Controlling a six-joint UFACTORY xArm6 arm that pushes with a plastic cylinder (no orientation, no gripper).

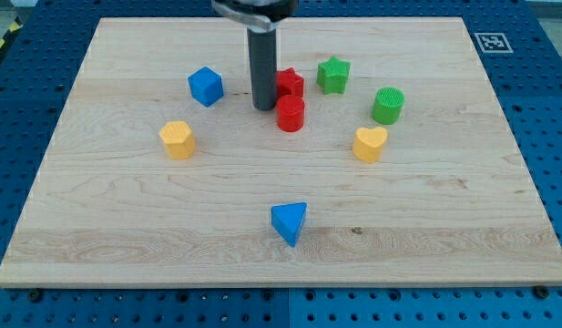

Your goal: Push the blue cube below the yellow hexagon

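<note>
The blue cube [206, 86] sits on the wooden board at the upper left of centre. The yellow hexagon [177, 139] lies below it and slightly to the view's left, apart from it. My tip [264, 107] is at the end of the dark rod, to the right of the blue cube with a gap between them, and just left of the red cylinder [291, 115]. The rod stands upright and touches neither the cube nor the hexagon.
A red block [290, 83] sits behind the red cylinder. A green star [333, 75] and a green cylinder [388, 106] lie at the upper right. A yellow heart [370, 143] is right of centre. A blue triangle [290, 222] lies near the bottom centre.
</note>
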